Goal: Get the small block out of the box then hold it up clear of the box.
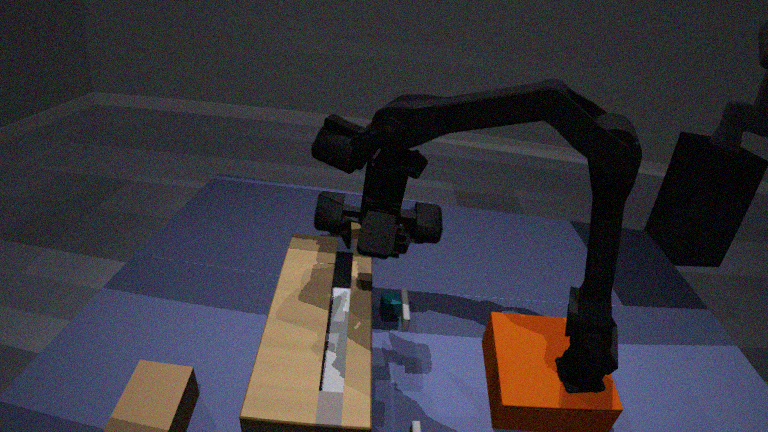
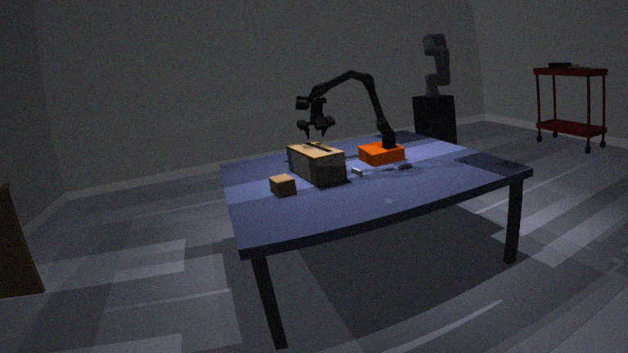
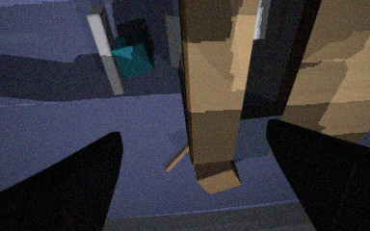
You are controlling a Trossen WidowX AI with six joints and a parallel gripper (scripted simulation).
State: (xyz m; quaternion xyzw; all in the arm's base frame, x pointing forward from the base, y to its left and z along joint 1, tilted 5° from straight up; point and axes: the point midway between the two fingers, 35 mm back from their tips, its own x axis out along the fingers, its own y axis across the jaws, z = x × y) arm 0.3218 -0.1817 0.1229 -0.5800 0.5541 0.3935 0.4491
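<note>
The small teal block (image 1: 389, 306) (image 3: 132, 60) rests on the table, outside the box and just off its clear-fronted side. It is hidden in the exterior view. The wooden box (image 1: 283, 348) (image 2: 329, 168) (image 3: 214, 96) stands upright with a long slot in its top. My gripper (image 1: 373, 252) (image 2: 316, 136) (image 3: 195, 134) is open and empty, pointing down above the far end of the box, higher than its top. The block is off to one side of the fingers, not between them.
A low white bar (image 1: 405, 309) (image 3: 105, 53) stands right beside the block, on the side away from the box. Another white piece (image 1: 416, 426) (image 2: 356, 172) lies nearer. Wooden blocks stand near the box (image 1: 152, 393) (image 2: 282, 185) (image 3: 219, 183). The orange base (image 1: 526, 359) (image 2: 380, 154) carries the arm.
</note>
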